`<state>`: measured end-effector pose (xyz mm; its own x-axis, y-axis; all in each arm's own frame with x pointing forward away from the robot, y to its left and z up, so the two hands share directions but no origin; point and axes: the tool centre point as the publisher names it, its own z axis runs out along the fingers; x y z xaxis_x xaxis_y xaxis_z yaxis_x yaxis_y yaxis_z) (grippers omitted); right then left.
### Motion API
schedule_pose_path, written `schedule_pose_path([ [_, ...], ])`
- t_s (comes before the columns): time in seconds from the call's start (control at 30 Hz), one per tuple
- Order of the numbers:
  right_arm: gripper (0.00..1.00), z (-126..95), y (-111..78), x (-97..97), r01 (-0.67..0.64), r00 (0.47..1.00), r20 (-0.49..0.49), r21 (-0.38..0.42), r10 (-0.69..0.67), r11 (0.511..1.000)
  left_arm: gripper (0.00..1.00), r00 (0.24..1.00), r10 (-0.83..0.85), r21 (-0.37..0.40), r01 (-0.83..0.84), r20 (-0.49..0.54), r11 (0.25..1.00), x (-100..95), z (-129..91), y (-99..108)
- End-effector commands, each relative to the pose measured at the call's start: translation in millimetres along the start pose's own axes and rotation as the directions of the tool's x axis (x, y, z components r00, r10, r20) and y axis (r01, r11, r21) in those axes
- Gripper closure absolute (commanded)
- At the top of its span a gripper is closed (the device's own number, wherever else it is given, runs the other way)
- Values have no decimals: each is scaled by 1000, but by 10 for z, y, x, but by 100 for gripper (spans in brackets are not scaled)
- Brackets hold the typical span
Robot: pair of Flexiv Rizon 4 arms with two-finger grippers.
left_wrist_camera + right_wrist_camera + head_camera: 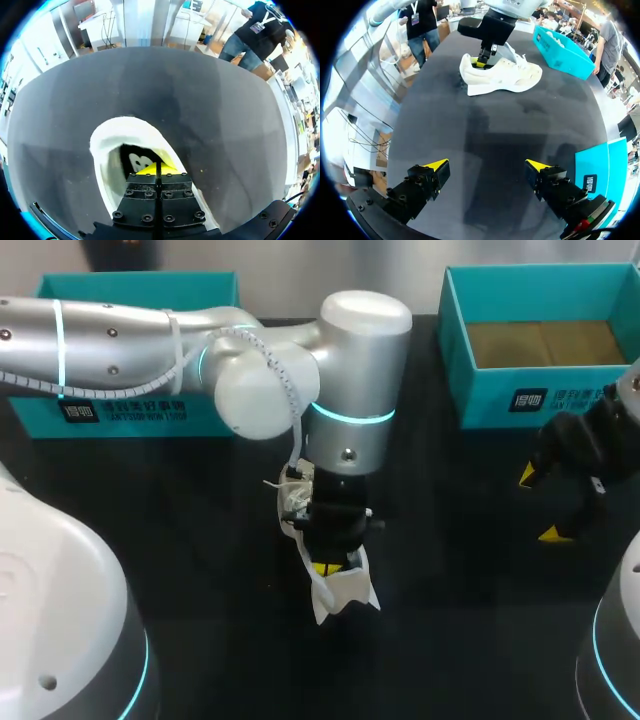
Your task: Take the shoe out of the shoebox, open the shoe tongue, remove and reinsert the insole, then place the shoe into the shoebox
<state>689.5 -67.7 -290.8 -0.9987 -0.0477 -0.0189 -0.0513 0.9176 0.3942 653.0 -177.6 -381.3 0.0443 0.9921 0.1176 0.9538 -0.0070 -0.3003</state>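
Shoe [502, 75] is out, lying on the table [200, 540] well apart from the shoebox [480, 390]; my left gripper [156, 169], fingers pressed together, dips into its heel opening above the insole [134, 161]; I judge the insole step underway; my right gripper [487, 164] hangs spread near the shoebox; reboxing remains.

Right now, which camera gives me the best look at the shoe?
The right wrist view: the whole shoe shows side-on, my left hand in its heel opening. The head view shows only parts of it around the left gripper; the left wrist view only the collar.
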Motion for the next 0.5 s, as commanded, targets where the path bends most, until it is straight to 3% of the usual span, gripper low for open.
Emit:
schedule_pose_path([
  [0.03,0,0,6,4,-1,1000,0,3,1,1000,100,1000,-25,-8,25,13,1000,-122,279,44],
  [0.17,0,0,6,4,-1,1000,0,3,1,1000,100,999,-51,-28,52,4,998,-212,361,137],
  [0.37,0,0,6,4,-1,1000,0,3,1,1000,100,998,-41,-34,43,55,998,-127,-9,85],
  [0.5,0,0,6,4,-1,1000,0,3,1,1000,100,997,-56,-19,57,54,998,-139,-132,-1],
])
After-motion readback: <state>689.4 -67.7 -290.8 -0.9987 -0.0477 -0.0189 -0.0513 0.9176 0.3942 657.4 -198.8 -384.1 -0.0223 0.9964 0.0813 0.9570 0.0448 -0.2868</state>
